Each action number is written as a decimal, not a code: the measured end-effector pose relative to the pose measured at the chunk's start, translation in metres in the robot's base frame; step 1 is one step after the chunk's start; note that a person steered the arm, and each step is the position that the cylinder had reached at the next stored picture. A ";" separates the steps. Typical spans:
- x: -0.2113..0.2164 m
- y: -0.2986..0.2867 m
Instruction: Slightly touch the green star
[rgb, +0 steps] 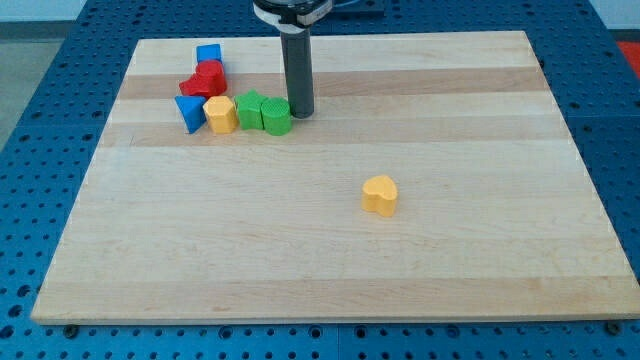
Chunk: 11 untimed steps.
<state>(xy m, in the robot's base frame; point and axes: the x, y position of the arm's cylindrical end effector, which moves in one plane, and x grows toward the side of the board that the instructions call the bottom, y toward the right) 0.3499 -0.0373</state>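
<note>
Two green blocks sit side by side in the upper left of the board: a left one (249, 109) and a right one (276, 116). Their shapes are clear: the left one is the star and the right one is a round cylinder. My tip (300, 113) stands just to the view's right of the right green block, touching it or nearly so. The dark rod rises straight up from the tip to the view's top.
A yellow block (220, 114) touches the left green block on its left. A blue triangle (189, 112), a red block (206, 79) and a blue block (208, 54) cluster beyond it. A yellow heart (379, 194) lies alone right of centre. The wooden board (330, 280) has blue surroundings.
</note>
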 end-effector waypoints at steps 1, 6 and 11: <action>-0.017 0.006; -0.036 -0.061; -0.028 -0.070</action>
